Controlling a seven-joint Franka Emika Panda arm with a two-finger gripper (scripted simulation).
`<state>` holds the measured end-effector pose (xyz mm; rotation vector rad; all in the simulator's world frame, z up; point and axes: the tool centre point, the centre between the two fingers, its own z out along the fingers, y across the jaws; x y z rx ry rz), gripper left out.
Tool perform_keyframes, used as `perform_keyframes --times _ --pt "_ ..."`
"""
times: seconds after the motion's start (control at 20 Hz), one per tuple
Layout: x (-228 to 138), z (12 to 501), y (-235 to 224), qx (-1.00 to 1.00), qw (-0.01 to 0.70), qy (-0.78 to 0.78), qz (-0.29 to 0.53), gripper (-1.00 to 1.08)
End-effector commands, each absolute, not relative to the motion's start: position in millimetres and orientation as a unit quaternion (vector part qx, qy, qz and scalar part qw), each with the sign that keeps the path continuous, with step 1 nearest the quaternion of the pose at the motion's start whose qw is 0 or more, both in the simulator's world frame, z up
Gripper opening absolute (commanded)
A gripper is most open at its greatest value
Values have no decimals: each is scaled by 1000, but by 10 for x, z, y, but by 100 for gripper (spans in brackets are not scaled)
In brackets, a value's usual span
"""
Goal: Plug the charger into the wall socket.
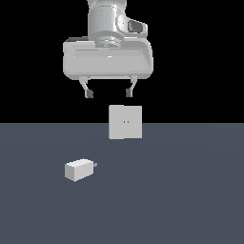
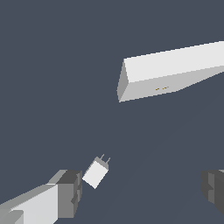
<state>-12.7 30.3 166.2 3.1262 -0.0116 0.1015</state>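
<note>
The charger (image 1: 79,169) is a small off-white block lying on the grey floor at the exterior view's left, its short grey prongs pointing toward the exterior view's right. The wall socket (image 1: 125,122) is an upright off-white square plate with two tiny orange holes at its centre, standing behind the charger. My gripper (image 1: 109,92) hangs high above both, open and empty, fingers pointing down. In the wrist view the charger (image 2: 96,172) lies near one finger (image 2: 70,192) and the socket (image 2: 170,72) shows from above.
The flat dark grey floor (image 1: 181,190) carries the two things and nothing else shows on it. Behind it the background is black.
</note>
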Motion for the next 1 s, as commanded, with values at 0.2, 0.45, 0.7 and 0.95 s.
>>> perform_keyframes --times 0.2,0.45,0.7,0.95 --pt "-267 1510 360 997 13 -54 53 100" --pt "-371 1380 416 993 18 -95 69 100" --pt "-455 1259 473 987 22 -132 84 100" --pt "-524 1144 529 981 27 -166 97 100"
